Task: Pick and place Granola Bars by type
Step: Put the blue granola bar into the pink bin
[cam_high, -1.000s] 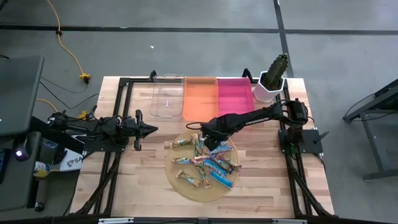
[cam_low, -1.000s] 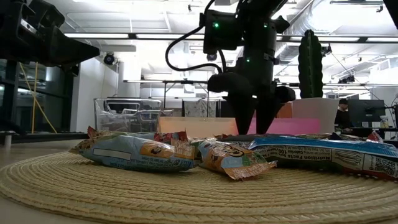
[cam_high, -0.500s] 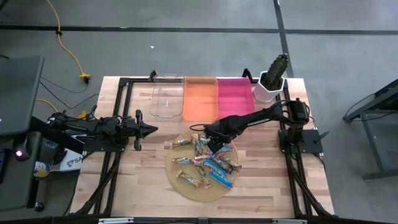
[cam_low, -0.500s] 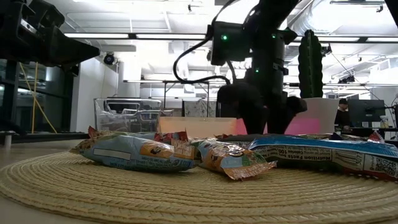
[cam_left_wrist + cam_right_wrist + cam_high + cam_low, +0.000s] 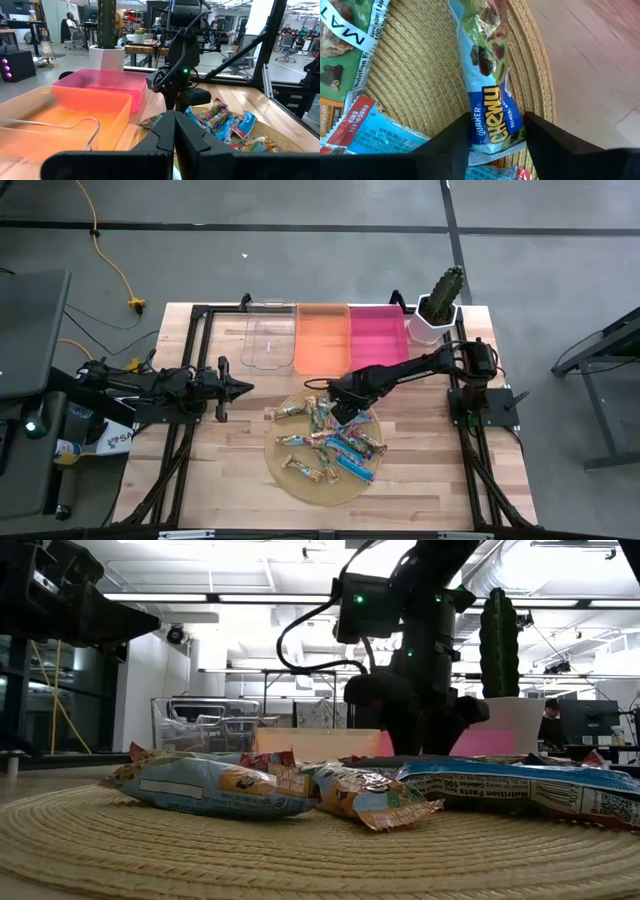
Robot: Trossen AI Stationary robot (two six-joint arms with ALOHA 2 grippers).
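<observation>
Several foil-wrapped granola bars (image 5: 335,442), blue, tan-green and dark, lie in a heap on a round woven mat (image 5: 290,480). My right gripper (image 5: 338,408) is down at the mat's far edge, open. Its two fingers stand on either side of a blue bar (image 5: 487,95) that lies flat on the mat by its rim. My left gripper (image 5: 243,388) waits shut and empty above the table's left part, and it also shows in the left wrist view (image 5: 175,130). My right gripper has one finger (image 5: 455,142) and the other (image 5: 545,140) close against the blue bar's two long sides near one end (image 5: 495,132). I cannot tell whether they touch it. The fingers point down from above and lie across the bar, which rests flat on the mat.
A clear bin (image 5: 268,335), an orange bin (image 5: 322,338) and a pink bin (image 5: 377,335) stand side by side at the table's far edge. A potted cactus (image 5: 440,300) stands to the right of them. Bare wood lies around the mat.
My right gripper has come down to the mat's far edge, over the blue bar. In the low view the near bars have shifted a little sideways.
</observation>
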